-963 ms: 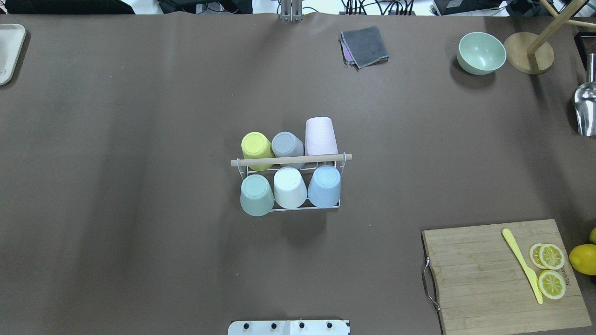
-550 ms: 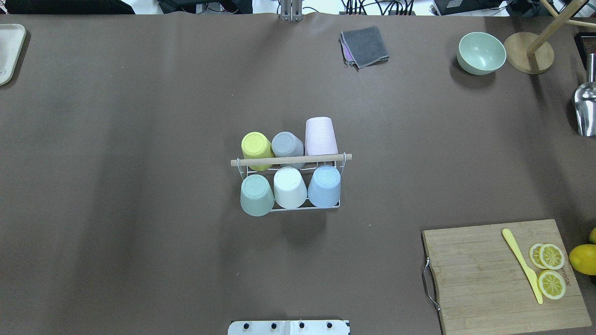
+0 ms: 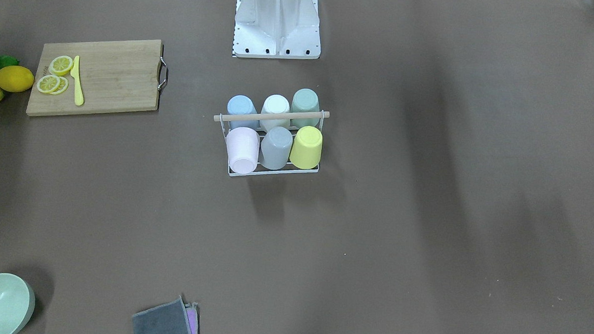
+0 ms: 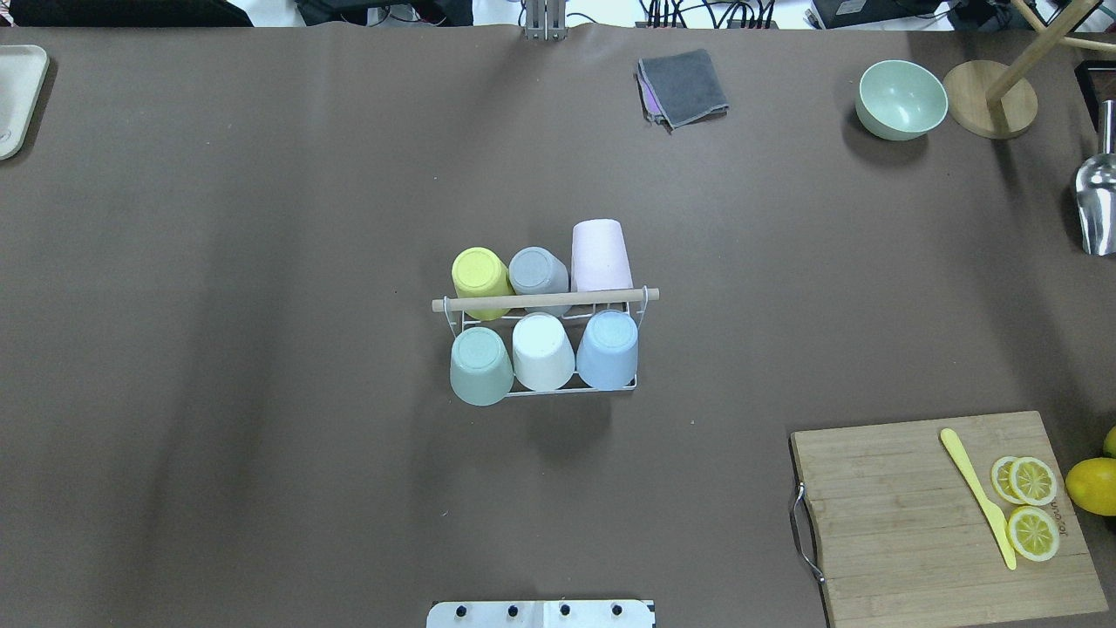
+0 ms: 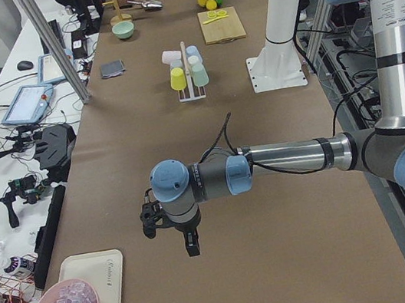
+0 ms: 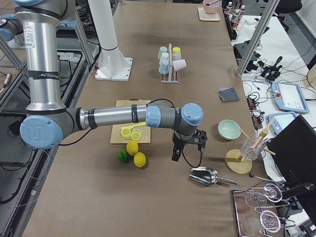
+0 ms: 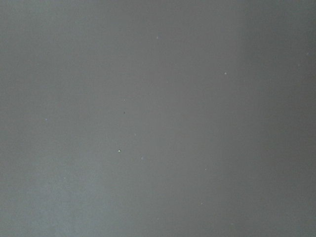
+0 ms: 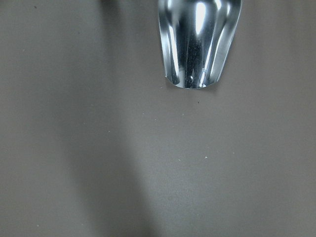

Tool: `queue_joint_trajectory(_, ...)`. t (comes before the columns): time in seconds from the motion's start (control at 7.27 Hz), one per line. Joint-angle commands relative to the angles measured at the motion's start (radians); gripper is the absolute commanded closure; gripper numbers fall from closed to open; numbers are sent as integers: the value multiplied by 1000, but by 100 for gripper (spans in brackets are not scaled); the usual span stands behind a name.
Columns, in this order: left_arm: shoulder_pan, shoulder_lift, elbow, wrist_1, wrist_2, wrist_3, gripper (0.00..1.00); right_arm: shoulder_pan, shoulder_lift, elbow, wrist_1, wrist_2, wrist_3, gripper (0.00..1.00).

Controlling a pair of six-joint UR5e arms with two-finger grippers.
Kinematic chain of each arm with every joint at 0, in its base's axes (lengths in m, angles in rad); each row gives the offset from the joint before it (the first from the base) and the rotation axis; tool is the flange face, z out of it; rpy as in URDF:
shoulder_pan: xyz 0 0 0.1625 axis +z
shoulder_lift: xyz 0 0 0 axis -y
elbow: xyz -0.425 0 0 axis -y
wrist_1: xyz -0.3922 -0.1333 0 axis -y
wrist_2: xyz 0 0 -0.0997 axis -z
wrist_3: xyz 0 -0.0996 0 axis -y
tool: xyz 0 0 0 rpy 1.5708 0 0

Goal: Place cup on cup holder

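My left gripper [image 5: 171, 233] hangs over the left end of the desk, near the tray [image 4: 17, 96] in the far-left corner. It shows only from the side, so I cannot tell how wide its jaws stand, and I see nothing in them. My left wrist camera sees only bare brown desk.

The cup holder [image 4: 545, 300] stands at the middle of the desk, well apart from both my grippers, with all six places filled. The far row is a yellow cup [image 4: 479, 277], a grey cup [image 4: 538, 272] and a pink cup [image 4: 601, 255], which leans out toward the far edge. The near row is a green cup [image 4: 480, 365], a white cup [image 4: 542, 351] and a blue cup [image 4: 608, 349].

Along the far edge lie a grey cloth [image 4: 683, 87] and a green bowl [image 4: 901, 98]. A cutting board [image 4: 898, 523] fills the near-right corner.

My right gripper [image 6: 187, 147] hovers over the right end, just beside a metal scoop [image 4: 1096, 205]. Its opening I cannot tell either.
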Motion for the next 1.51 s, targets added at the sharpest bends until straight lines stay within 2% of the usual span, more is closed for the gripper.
queue_joint_trajectory(0.0,21,5,1,-22,-29,-37,3,0,0,-1,0,0,0,1)
queue_joint_trajectory(0.14,23,11,-2,-19,-58,-37,3,0,0,-1,0,-2,2,0)
queue_joint_trajectory(0.55,44,45,1,-15,-58,-30,3,0,5,-2,0,-3,6,1)
queue_joint_trajectory(0.83,69,65,-11,30,-28,-15,3,0,6,1,0,-20,6,0)
queue_joint_trajectory(0.96,72,67,-15,66,18,33,3,0,6,1,0,-28,6,1)
queue_joint_trajectory(1.38,86,71,-9,72,29,93,3,0,0,-2,0,-22,6,0)
